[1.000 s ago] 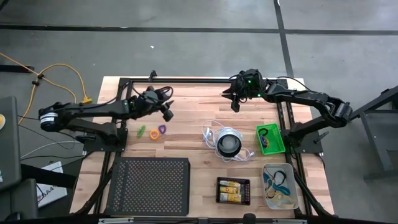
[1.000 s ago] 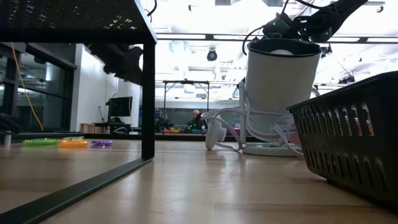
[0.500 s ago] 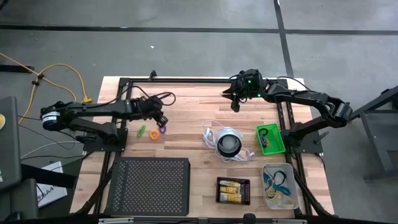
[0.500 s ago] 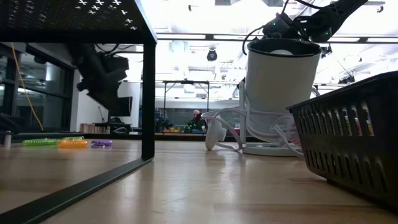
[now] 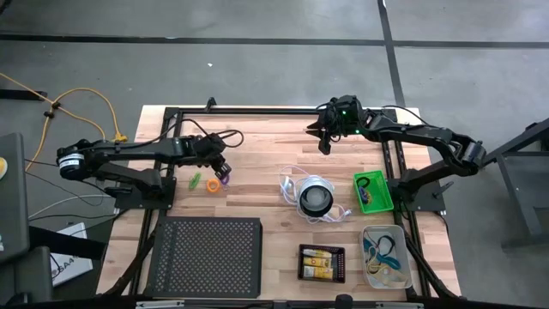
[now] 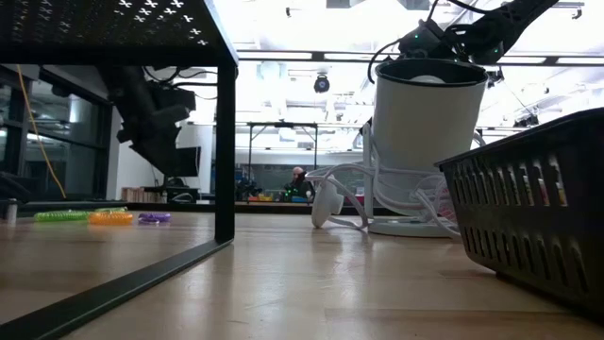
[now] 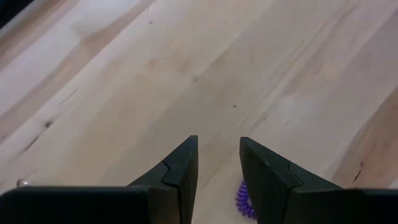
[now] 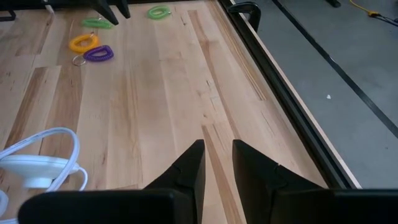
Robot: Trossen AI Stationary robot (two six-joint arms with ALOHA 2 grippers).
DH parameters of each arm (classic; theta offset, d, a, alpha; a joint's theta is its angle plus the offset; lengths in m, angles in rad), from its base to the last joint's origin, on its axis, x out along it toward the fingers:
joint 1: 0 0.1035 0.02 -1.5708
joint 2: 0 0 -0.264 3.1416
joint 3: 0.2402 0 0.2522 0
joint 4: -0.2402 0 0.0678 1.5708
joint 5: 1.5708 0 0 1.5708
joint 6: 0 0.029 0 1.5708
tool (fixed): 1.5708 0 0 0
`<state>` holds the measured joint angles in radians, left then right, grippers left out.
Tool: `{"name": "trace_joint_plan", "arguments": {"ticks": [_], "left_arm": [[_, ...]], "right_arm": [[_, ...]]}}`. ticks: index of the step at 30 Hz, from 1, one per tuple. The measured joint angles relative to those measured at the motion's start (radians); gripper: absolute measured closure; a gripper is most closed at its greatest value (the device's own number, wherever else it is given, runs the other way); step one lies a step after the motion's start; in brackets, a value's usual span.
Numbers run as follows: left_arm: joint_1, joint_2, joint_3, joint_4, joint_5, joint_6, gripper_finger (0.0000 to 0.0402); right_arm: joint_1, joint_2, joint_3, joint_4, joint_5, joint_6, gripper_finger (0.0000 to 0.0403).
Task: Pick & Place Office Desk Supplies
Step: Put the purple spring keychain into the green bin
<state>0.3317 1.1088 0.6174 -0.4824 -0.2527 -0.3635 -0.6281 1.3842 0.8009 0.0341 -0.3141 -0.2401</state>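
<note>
the purple loop (image 5: pixel 225 178), a small coiled ring, lies flat on the bench (image 5: pixel 257 154) beside orange (image 5: pixel 211 184) and green (image 5: pixel 196 180) ones. the left pincer (image 5: pixel 220 167) hovers above it, released. the right pincer (image 5: pixel 324 146) hangs apart, released, empty.

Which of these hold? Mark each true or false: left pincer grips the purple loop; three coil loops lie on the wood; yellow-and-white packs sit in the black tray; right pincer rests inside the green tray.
1. Left pincer grips the purple coil loop: false; it hangs over it, jaws apart, empty.
2. Purple, orange coil loop and green coil loop lie on the wooden table: true.
3. Yellow-and-white packs sit in the black slotted tray: true.
4. Right pincer rests inside the green plastic tray: false; it hovers over bare wood.
</note>
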Motion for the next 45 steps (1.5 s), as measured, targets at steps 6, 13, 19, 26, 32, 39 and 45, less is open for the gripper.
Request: {"name": "trace_joint_plan", "arguments": {"ticks": [6, 13, 19, 26, 32, 39, 45], "left_arm": [[-0.001, 0.0, 0.0, -0.01, 0.0, -0.056, 0.0289], [-0.001, 0.0, 0.0, -0.066, 0.05, -0.073, 0.0289], [0.01, -0.024, 0.0, -0.138, 0.146, -0.03, 0.0289], [0.013, -0.031, -0.018, -0.192, 0.173, 0.01, 0.0289], [0.013, -0.032, -0.117, -0.089, 0.179, 0.006, 0.0289], [0.013, -0.032, -0.194, 0.063, 0.2, -0.003, 0.0289], [0.013, -0.032, -0.195, 0.125, 0.201, -0.003, 0.0289]], "right_arm": [[0.0, 0.0, 0.0, 0.0, 0.0, 0.0, 0.0333], [0.0, 0.0, 0.0, 0.0, 0.0, 0.0, 0.0333], [0.0, 0.0, 0.0, 0.0, 0.0, 0.0, 0.0333], [0.0, 0.0, 0.0, 0.0, 0.0, 0.0, 0.0333], [0.0, 0.0, 0.0, 0.0, 0.0, 0.0, 0.0333], [0.0, 0.0, 0.0, 0.0, 0.0, 0.0, 0.0333], [0.0, 0.0, 0.0, 0.0, 0.0, 0.0, 0.0333]]}}
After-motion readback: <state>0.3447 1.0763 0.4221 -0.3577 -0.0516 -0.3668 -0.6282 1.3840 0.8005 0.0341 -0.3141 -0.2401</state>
